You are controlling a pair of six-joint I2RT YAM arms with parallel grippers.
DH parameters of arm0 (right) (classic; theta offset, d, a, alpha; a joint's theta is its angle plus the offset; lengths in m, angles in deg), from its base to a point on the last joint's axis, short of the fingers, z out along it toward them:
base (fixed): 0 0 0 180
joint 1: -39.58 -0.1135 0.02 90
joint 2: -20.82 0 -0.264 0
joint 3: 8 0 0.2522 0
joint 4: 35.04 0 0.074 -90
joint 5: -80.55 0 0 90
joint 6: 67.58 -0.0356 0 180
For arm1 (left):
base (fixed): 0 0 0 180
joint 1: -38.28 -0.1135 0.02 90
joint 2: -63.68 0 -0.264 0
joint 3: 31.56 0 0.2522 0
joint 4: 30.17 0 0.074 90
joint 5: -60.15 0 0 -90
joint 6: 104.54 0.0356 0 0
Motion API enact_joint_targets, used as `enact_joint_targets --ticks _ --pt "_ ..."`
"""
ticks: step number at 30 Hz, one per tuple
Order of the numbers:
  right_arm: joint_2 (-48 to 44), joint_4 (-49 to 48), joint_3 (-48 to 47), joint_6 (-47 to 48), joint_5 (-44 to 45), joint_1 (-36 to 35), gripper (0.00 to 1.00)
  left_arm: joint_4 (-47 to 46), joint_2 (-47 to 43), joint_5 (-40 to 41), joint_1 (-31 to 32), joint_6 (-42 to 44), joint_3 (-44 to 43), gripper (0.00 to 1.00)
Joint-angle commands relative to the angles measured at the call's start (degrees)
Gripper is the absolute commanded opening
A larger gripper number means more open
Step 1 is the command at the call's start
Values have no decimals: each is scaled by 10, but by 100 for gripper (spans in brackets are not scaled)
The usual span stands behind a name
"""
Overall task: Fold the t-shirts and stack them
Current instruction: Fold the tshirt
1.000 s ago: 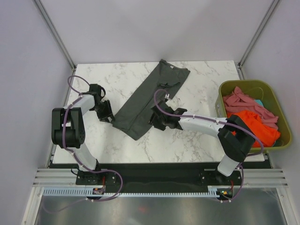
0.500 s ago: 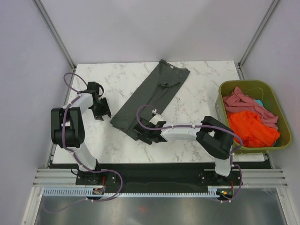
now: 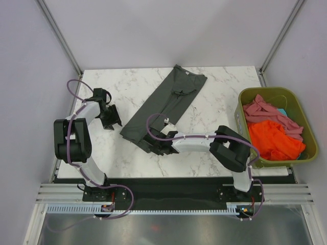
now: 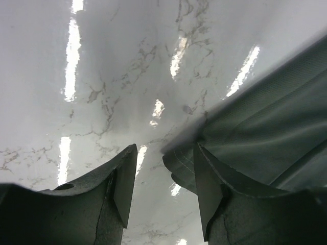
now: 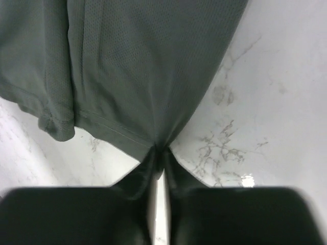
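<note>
The dark charcoal grey t-shirt lies folded into a long strip, running diagonally from the table's back middle to the front left. My right gripper is shut on the hem at its near corner; the right wrist view shows the fingers pinching the cloth at its bottom edge. My left gripper is open just left of the shirt's near-left corner. In the left wrist view that corner lies beside the right finger, with bare marble between the jaws. Orange and pink t-shirts lie in the bin.
The olive-green plastic bin stands at the table's right edge. The white marble table shows around the shirt. Grey walls and metal frame posts enclose the back and sides.
My right gripper moved left and nearer, from the shirt's right edge to its near corner, and closed on the hem. My left gripper backed a little left, away from the shirt.
</note>
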Motion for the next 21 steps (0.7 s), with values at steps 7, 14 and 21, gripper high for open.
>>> enact_joint_targets --ticks 7,14,21 --pt "-83 106 66 82 -2 15 0 -6 -102 -139 12 -14 21 57" --pt "-230 157 249 124 -5 14 0 -5 -203 -158 120 -36 81 57" --pt "-417 198 380 131 -22 14 0 -35 -281 -97 281 -123 206 57"
